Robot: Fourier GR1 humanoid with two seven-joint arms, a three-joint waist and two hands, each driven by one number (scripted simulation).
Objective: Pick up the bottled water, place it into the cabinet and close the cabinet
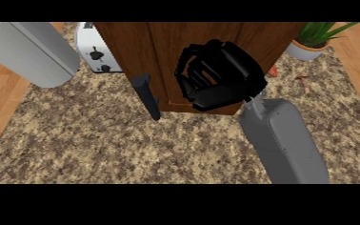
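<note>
wooden cabinet, black right hand in front of it, fingers curled together, black handle just left

count on one surface: one wooden cabinet, fitted with one black handle; one toaster; one potted plant; two small scraps, one orange scrap and one reddish scrap. one grey forearm, a right forearm. one black hand visible.
</note>
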